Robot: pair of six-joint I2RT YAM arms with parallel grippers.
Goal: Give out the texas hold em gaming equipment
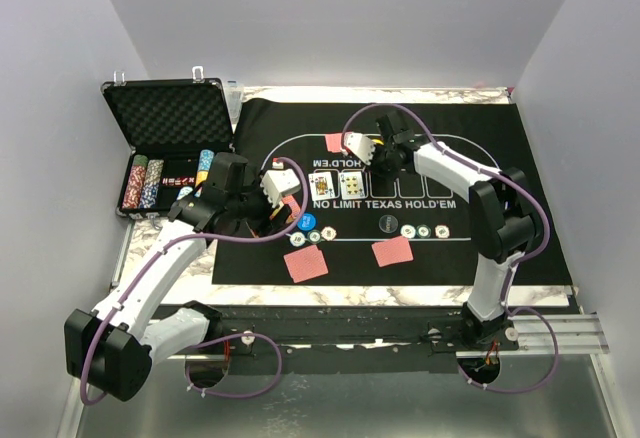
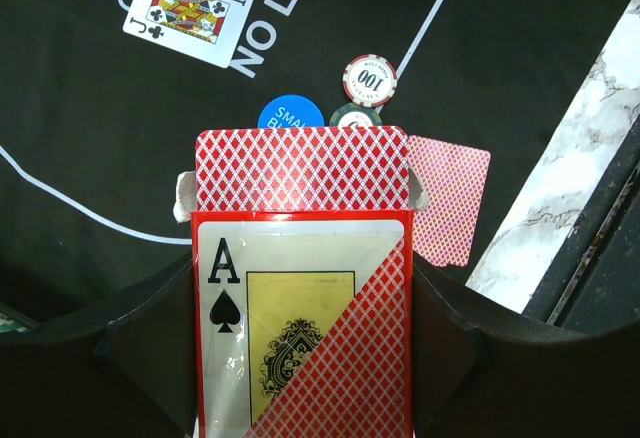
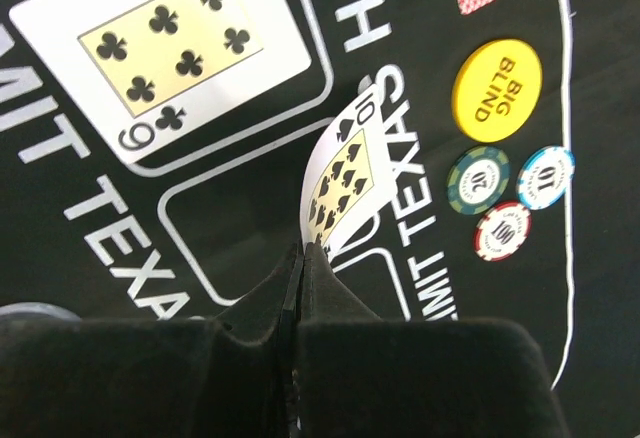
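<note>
Over the black felt mat (image 1: 520, 148), the card box (image 2: 300, 288) is being held between the half-spread jaws of the left gripper (image 2: 300, 358) near striped chips (image 2: 369, 79), while a ten of spades (image 3: 340, 173) is being pinched by the fully closed right gripper (image 3: 303, 258)

We grip the card box (image 2: 300, 173) in our left pincer (image 2: 300, 278), its jaws standing apart. Our right pincer (image 3: 303, 258) has jaws pressed together, pinching a card (image 3: 338, 180) at their tips.
</note>
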